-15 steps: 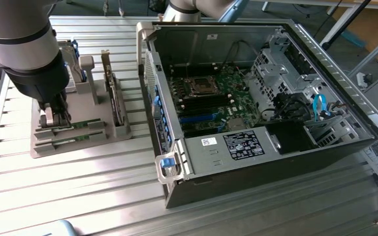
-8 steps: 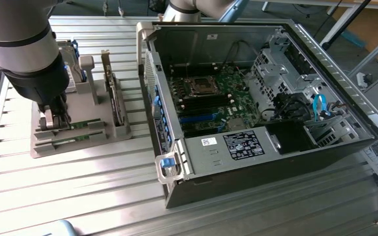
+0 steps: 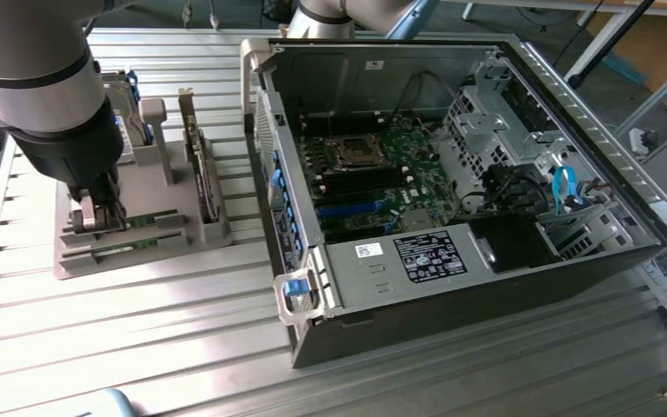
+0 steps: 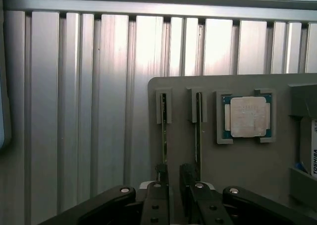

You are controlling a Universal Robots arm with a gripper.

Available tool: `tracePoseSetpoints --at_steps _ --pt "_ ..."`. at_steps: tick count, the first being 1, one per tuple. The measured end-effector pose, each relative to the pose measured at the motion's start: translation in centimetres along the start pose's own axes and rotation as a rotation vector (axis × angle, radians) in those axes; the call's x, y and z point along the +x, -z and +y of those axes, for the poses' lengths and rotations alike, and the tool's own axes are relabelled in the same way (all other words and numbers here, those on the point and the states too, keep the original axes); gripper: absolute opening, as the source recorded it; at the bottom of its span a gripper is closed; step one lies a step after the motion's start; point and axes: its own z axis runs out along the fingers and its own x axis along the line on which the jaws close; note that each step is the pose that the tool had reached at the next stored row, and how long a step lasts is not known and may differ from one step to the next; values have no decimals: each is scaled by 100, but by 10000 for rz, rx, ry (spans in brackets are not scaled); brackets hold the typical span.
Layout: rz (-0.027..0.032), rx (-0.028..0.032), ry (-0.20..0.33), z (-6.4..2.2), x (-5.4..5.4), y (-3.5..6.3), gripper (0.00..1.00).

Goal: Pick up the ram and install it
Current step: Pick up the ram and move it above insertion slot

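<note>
Ram sticks [image 4: 164,120]: two, edge-on; processor [image 4: 246,117]: one; tool [image 4: 174,179] spread.

Pale silver, striped with darker lengthwise grooves, across the ribbed aluminium table [image 3: 136,330]. Flat matte grey for the moulded plastic parts holder [image 4: 237,165]. Green on the thin circuit-board ram stick [image 3: 142,221]. Silver centre with a teal-green rim on the square processor chip [image 4: 246,117]. Matte black on the two-fingered metal gripper [image 4: 174,169]. Black shell for the open computer case [image 3: 426,330], with green motherboard [image 3: 409,169] and blue plastic latch [image 3: 295,291].
</note>
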Motion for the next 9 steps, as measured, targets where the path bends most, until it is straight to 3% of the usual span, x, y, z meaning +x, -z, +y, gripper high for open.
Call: tracePoseSetpoints --at_steps 9 --pt "-1 0 0 0 5 -87 24"
